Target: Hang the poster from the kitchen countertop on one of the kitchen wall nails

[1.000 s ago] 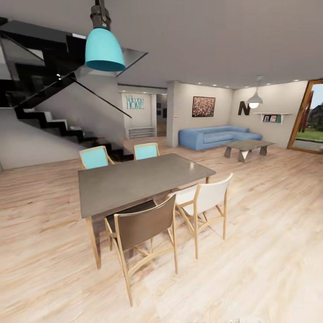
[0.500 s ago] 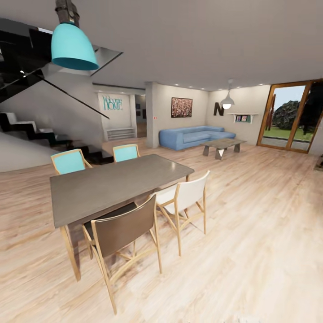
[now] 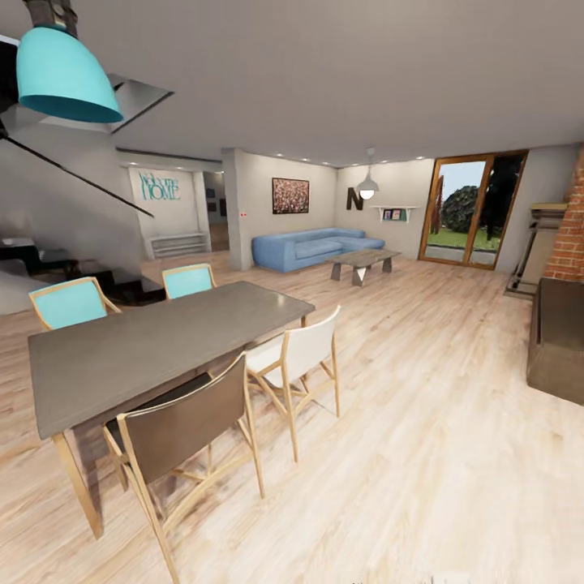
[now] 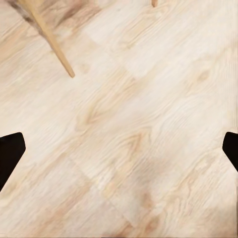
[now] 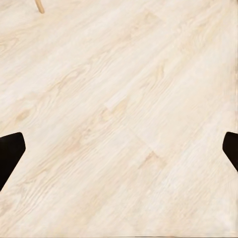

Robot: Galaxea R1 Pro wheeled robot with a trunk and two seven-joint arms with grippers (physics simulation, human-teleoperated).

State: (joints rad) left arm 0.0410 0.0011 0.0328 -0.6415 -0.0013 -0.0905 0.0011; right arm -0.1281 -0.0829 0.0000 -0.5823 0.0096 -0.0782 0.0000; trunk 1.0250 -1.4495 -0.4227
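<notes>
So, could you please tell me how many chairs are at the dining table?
4: two teal chairs on the table's far side, a brown chair and a white chair on the near side.

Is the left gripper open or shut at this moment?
Open. In the left wrist view the left gripper has its two dark jaws far apart at opposite edges, with bare wooden floor between them.

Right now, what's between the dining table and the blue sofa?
Head view: bare wood floor runs from the dining table to the blue sofa. The teal chair stands at the table's far side.
</notes>
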